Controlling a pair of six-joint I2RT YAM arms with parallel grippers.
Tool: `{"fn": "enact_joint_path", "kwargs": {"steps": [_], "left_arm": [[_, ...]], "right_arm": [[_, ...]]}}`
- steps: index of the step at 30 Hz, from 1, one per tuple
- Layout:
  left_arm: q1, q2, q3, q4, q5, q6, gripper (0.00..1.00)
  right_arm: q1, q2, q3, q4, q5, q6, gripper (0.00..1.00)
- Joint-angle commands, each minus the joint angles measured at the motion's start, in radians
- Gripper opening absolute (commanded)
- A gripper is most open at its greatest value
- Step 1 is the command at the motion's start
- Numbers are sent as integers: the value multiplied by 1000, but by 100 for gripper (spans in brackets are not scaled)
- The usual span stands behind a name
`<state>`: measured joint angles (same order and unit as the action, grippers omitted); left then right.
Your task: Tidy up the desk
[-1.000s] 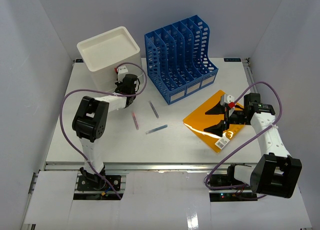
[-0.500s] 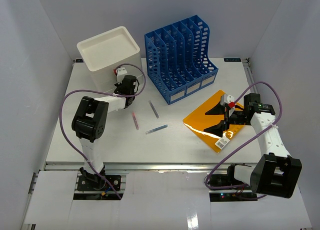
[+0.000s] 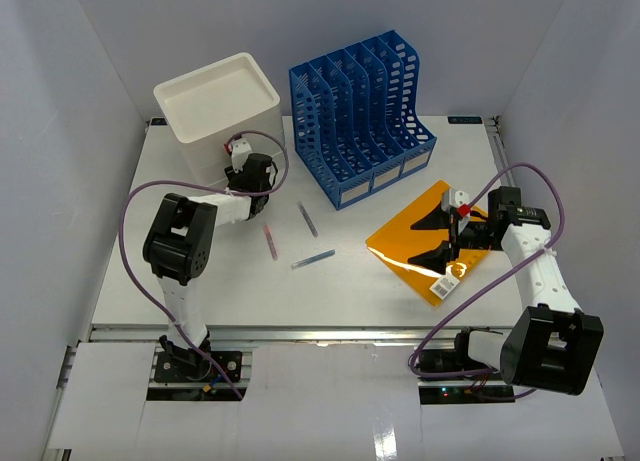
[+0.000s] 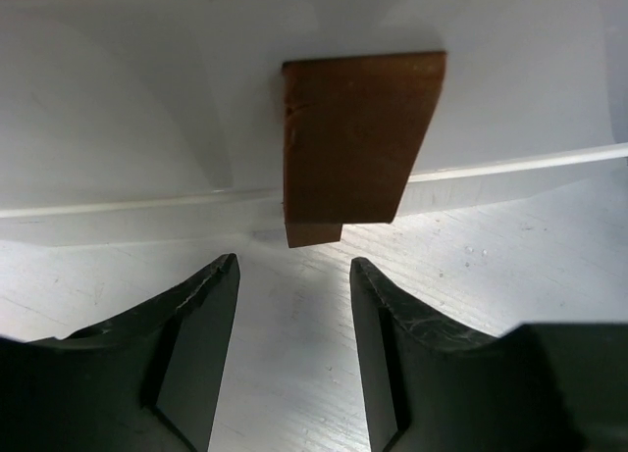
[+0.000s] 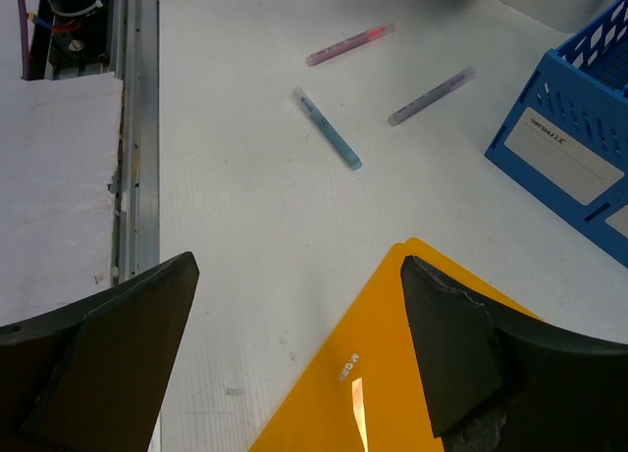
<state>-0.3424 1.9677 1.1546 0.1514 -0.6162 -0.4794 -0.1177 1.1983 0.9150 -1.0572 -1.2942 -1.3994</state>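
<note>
Left gripper (image 4: 294, 276) has opened beside the white box (image 3: 215, 106). Its jaws are apart and empty, facing a brown block (image 4: 358, 138) against the box wall. Right gripper (image 5: 297, 271) is spread wide, empty, over the orange folder (image 3: 397, 244). Desk (image 3: 200, 291) under the arms holds pens (image 3: 313, 258) and a blue rack (image 3: 360, 106).

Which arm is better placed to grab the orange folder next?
Right. The right hand hovers open directly over the orange folder; the left hand is across the desk, facing the white box.
</note>
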Motion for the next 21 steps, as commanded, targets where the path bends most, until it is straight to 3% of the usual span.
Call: {"fn": "enact_joint_path", "kwargs": {"steps": [1, 10, 15, 18, 21], "left_arm": [[14, 14, 60, -30, -31, 35, 60], [25, 74, 122, -27, -46, 64, 55], [26, 81, 142, -30, -45, 50, 45], [25, 59, 108, -13, -42, 9, 34], [20, 17, 36, 28, -29, -37, 36]], "right_arm": [[-4, 6, 42, -36, -34, -33, 90], [-5, 10, 44, -46, -34, -43, 90], [-5, 16, 44, -52, -33, -50, 90], [-7, 18, 45, -54, -33, -52, 90], [-7, 20, 47, -62, -35, -59, 90]]}}
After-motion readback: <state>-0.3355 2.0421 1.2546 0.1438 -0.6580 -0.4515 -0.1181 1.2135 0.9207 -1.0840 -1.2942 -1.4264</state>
